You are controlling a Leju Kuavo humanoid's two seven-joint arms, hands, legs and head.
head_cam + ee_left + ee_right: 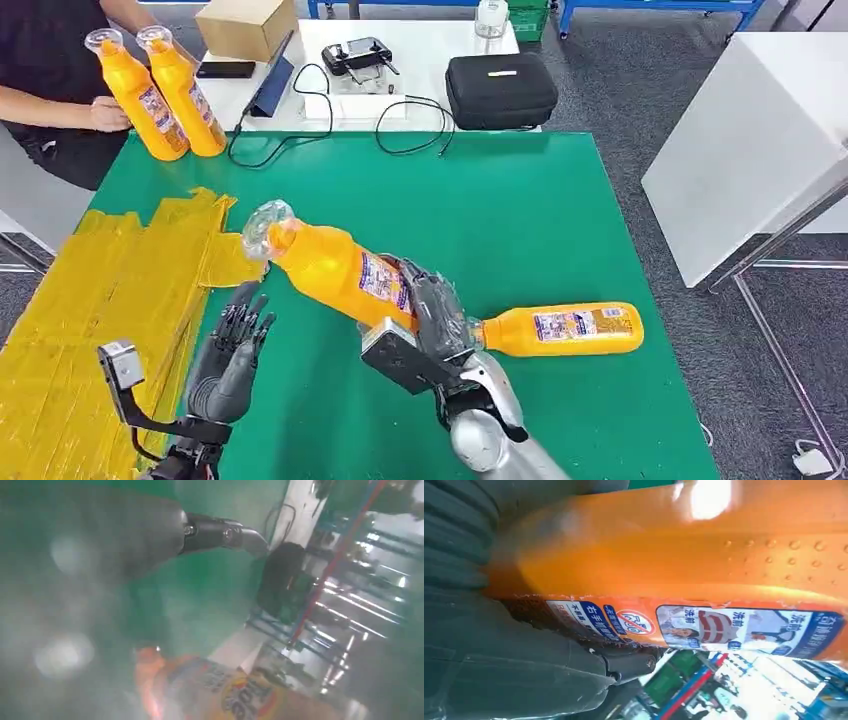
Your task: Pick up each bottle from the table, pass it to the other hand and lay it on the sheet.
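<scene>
A: Item one, the held bottle (335,268)?

B: Orange, clear cap, labelled. The right hand (432,318) grips it around the lower body, above the green table (520,220). It is tilted, cap end up and toward the yellow sheet (110,300). In the right wrist view the fingers (524,680) wrap the orange body (684,560) just under the label.

A: Item two, the left hand (228,360)?

B: Holding nothing, fingers apart and pointing up, at the sheet's edge, just short of the held bottle's cap. (Its own wrist view is blurred; one dark finger (215,534) shows over the green.)

A: Item three, other bottles?

B: A lying bottle (562,330), on its side on the green, on the far side of the right hand from the sheet, cap end just beside that hand. Two standing bottles (165,95) beyond the sheet's far end, side by side, a person's hand (108,113) at the nearer one.

A: Sundries?

B: Past the green's far edge: a black case (500,90), cardboard box (245,27), cables (410,125).
</scene>
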